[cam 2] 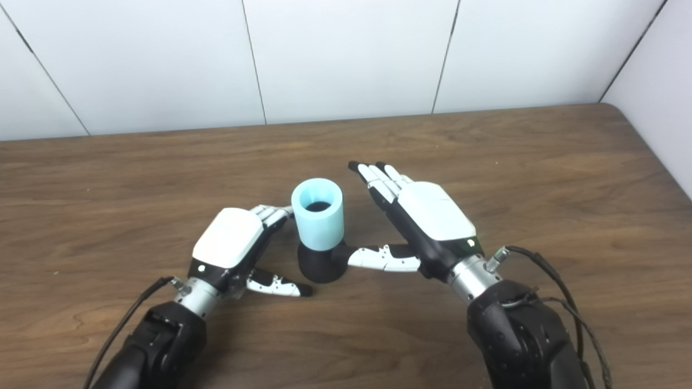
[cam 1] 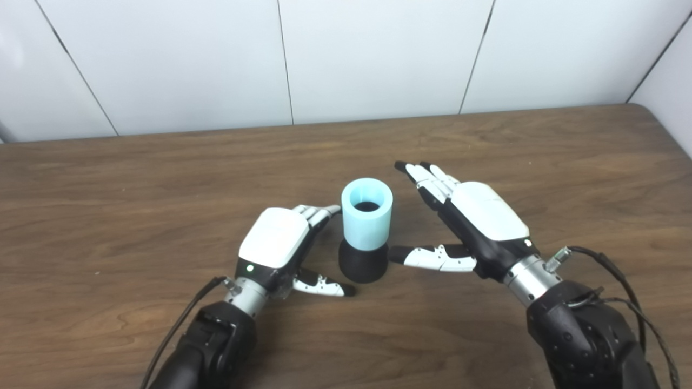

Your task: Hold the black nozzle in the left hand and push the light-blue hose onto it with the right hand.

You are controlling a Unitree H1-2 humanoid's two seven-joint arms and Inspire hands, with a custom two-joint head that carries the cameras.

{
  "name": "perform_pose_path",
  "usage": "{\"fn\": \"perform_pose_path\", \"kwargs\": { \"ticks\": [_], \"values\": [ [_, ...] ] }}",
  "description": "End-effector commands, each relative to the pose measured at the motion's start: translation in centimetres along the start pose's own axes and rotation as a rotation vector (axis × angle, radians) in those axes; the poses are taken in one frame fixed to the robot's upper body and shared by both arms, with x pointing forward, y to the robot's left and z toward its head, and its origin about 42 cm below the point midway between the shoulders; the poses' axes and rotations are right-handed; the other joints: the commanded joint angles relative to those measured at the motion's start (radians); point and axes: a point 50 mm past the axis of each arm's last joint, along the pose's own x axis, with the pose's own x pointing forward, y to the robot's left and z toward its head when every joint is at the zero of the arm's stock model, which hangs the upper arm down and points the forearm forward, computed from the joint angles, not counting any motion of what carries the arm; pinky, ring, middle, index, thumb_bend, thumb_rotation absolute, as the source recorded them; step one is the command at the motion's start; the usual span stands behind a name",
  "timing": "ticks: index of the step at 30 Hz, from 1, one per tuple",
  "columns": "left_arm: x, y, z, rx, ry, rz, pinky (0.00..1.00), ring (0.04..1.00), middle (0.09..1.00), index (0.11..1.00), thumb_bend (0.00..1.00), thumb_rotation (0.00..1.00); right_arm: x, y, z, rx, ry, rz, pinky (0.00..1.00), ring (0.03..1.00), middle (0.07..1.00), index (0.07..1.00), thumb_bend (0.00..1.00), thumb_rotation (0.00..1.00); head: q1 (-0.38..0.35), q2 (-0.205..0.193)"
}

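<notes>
A: What is closest to us?

B: The two dark arms at the bottom. But start from the middle. The light-blue hose (cam 1: 367, 214) stands straight up, open end on top. Its bottom is already sitting on the black nozzle (cam 1: 364, 262), which stands on the brown worktop (cam 1: 162, 178).

A: Where are the hands?

B: One on each side. The left robot hand (cam 1: 281, 246) is just beside the nozzle, fingers apart, holding nothing. Its fingertips (cam 1: 324, 210) look very close to the hose, but I can't tell if they touch. Its thumb points at the nozzle's foot.

A: And the other?

B: The right robot hand (cam 1: 470, 221) is spread wide too, holding nothing. Its thumb reaches in near the top of the nozzle. Its fingers are past the hose.

A: Which is nearer?

B: Both are close. The hose points up and down, so I think any push must go straight down. It looks nearly done.
</notes>
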Motion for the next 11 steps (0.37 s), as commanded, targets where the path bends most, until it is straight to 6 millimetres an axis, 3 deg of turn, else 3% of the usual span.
{"fn": "perform_pose_path", "kwargs": {
  "ticks": [1, 6, 11],
  "values": [
    [0.4, 2.0, -0.3, 0.014, -0.002, 0.065, 0.88, 0.859, 0.860, 0.893, 1.00, 0.56, 0.1, -0.8, 0.1, -0.013, -0.019, -0.057, 0.94, 1.000, 0.975, 1.000, 0.61, 1.00, -0.001, 0.001],
    [0.2, 3.5, -1.4, -0.074, 0.037, 0.110, 0.94, 0.925, 0.907, 0.915, 1.00, 0.54, 0.2, -0.5, -0.2, 0.007, -0.008, -0.066, 0.94, 1.000, 0.971, 0.997, 0.60, 1.00, 0.000, 0.004],
    [-0.4, 5.1, -2.8, -0.255, 0.076, 0.177, 0.93, 0.930, 0.913, 0.917, 0.99, 0.45, 0.2, -0.2, -0.6, 0.047, 0.019, -0.071, 0.93, 1.000, 0.974, 0.990, 0.60, 1.00, 0.000, 0.006]
  ]
}}
